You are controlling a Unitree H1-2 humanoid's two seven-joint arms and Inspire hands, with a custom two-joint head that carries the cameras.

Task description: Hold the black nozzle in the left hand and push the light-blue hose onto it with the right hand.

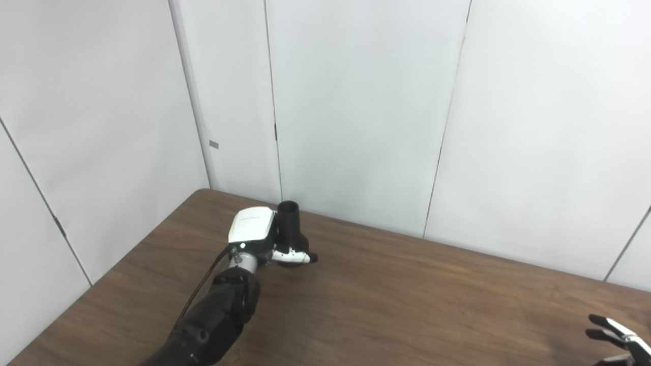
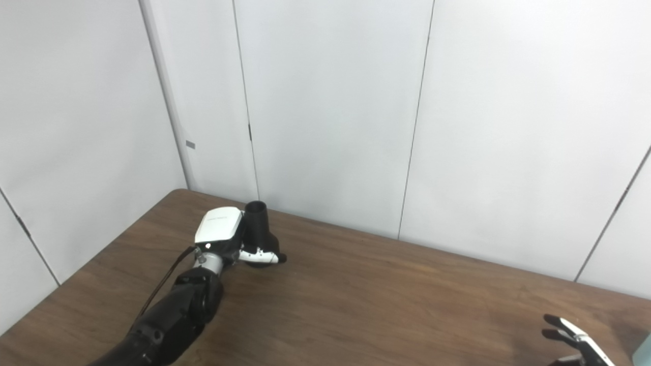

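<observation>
The black nozzle (image 1: 290, 223) stands upright near the table's back left, its round open mouth pointing up. My left hand (image 1: 264, 239) is wrapped around its lower part, thumb across the base, so the nozzle is held. My right hand (image 1: 618, 335) shows only at the bottom right corner, its fingers spread apart over the table with nothing in them. A sliver of something light blue (image 2: 645, 352) sits at the right edge in the right eye view; I cannot tell whether it is the hose.
The brown wooden table (image 1: 407, 300) runs from the back left corner to the right edge. White wall panels (image 1: 356, 101) stand close behind the nozzle. My left forearm (image 1: 213, 315) crosses the table's left front.
</observation>
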